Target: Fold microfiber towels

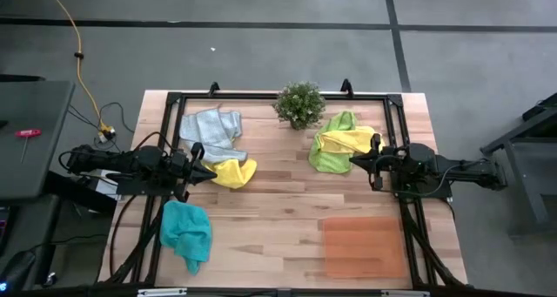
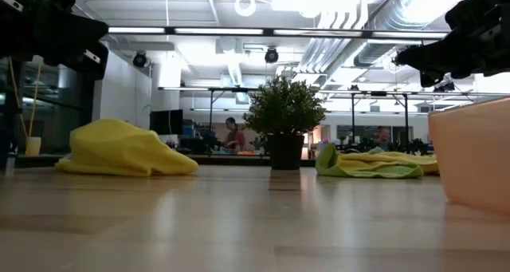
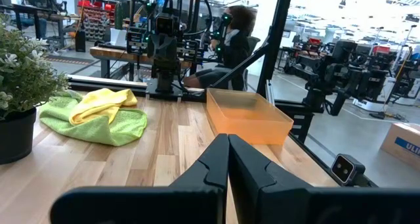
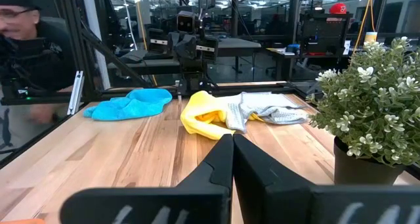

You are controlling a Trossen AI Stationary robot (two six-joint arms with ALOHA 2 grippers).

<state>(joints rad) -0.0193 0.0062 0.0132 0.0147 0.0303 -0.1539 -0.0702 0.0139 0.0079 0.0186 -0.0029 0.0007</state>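
Observation:
Several towels lie crumpled on the wooden table. A light grey towel (image 1: 213, 129) lies at the far left, with a yellow one (image 1: 233, 172) against its near edge. A teal towel (image 1: 186, 232) lies near left. A second yellow towel (image 1: 351, 139) lies on top of a lime green one (image 1: 329, 151) at the far right. My left gripper (image 1: 211, 170) is shut and empty, held above the table just left of the left yellow towel. My right gripper (image 1: 354, 161) is shut and empty, beside the lime green towel's near right part.
A small potted plant (image 1: 300, 104) stands at the table's far middle. A translucent orange tray (image 1: 363, 246) lies at the near right. A black frame (image 1: 261, 95) runs round the table. People sit in the room beyond.

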